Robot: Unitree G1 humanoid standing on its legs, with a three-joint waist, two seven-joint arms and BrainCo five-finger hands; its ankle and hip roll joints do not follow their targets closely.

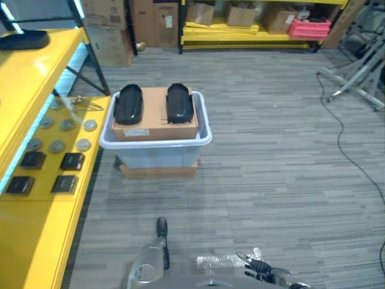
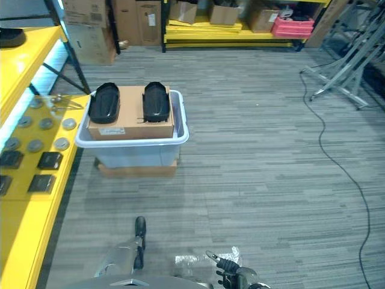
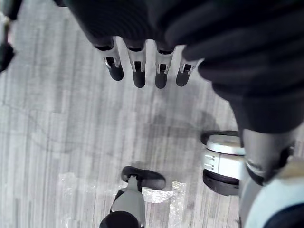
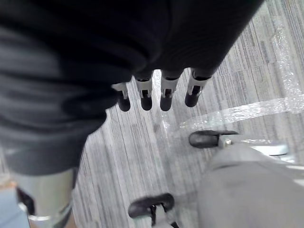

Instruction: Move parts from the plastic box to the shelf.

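Two black parts [image 1: 128, 103] [image 1: 179, 102] lie side by side on a cardboard box [image 1: 155, 117] inside the plastic box [image 1: 204, 137], at 11 o'clock on the floor, just beside the yellow shelf [image 1: 36, 211]. The left hand [image 3: 137, 66] and right hand [image 4: 156, 92] hang low, fingers straight, holding nothing.

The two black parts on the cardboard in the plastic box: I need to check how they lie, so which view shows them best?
The left eye view: both black parts lie side by side, unobstructed. The right eye view shows the same. The wrist views face the floor.
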